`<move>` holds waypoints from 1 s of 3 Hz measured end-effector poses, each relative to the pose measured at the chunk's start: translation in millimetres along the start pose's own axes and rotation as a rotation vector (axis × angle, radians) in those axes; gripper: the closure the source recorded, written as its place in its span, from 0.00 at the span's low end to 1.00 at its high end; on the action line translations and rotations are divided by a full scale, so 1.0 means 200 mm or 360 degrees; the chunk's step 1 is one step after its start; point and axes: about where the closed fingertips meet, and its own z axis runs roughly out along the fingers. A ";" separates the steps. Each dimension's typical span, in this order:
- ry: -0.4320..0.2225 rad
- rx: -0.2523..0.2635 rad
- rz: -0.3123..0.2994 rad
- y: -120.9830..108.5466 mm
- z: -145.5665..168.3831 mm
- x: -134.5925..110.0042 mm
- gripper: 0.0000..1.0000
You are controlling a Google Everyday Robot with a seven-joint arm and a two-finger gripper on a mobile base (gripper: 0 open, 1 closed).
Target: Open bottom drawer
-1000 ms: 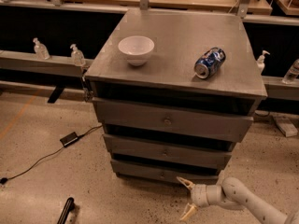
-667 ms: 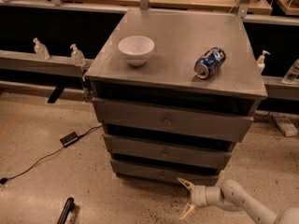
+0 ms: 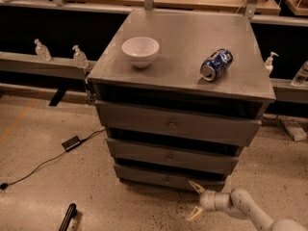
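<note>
The grey cabinet stands in the middle of the view with three stacked drawers. The bottom drawer is the lowest and narrowest, with a plain grey front and a small round knob. It looks shut. My gripper is low on the floor side, just in front of and below the bottom drawer's right part, with its two pale fingers spread open and empty. It is apart from the knob.
A white bowl and a blue can lying on its side rest on the cabinet top. A black adapter and cable lie on the floor at left. Bottles stand on the ledge behind.
The gripper has moved down toward the bottom drawer's right end; the drawers have not moved.
</note>
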 end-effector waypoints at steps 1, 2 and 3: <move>-0.0046 0.0042 -0.0053 -0.06 -0.01 0.01 0.00; -0.0096 0.0031 -0.0117 -0.09 -0.03 -0.03 0.00; -0.0138 0.0003 -0.0183 -0.09 -0.05 -0.09 0.00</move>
